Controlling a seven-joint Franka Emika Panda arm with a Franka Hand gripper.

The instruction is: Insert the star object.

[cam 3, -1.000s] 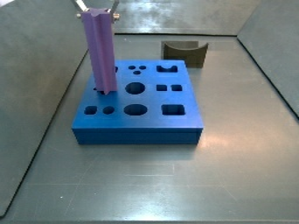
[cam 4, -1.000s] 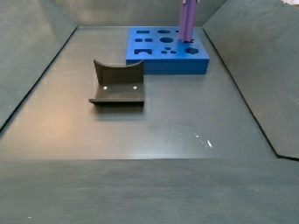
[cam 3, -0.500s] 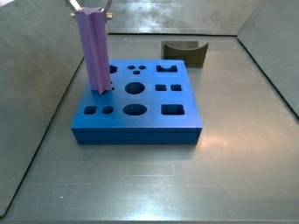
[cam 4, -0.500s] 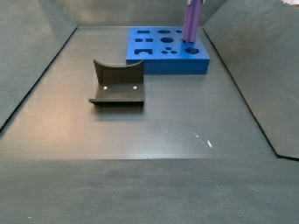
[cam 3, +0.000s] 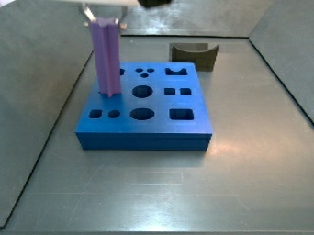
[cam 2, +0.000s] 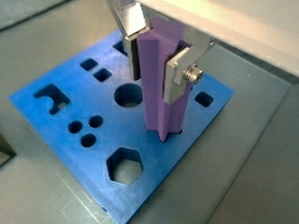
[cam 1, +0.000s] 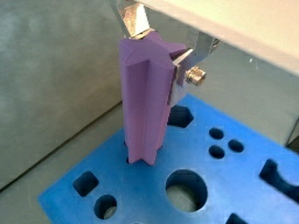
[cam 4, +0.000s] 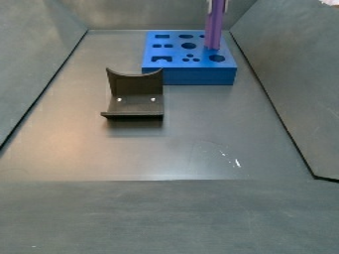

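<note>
At the blue block (cam 3: 143, 115) left edge, star object (cam 3: 106, 60) stands upright, tip in a hole; gripper (cam 1: 163, 48) clamped on its top. Dark curved block (cam 3: 193, 55) sits far right.

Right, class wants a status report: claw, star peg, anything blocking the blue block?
Claw shut on star object, above blue block. Peg upright, lower end at a hole by the block's edge; depth unclear. Dark curved block sits apart, not in the way.

The star object (cam 3: 106, 57) stands upright on the block (cam 3: 145, 117) near one edge — the gripper (cam 1: 163, 44) clamps its top; the curved block (cam 4: 134, 95) sits apart.
</note>
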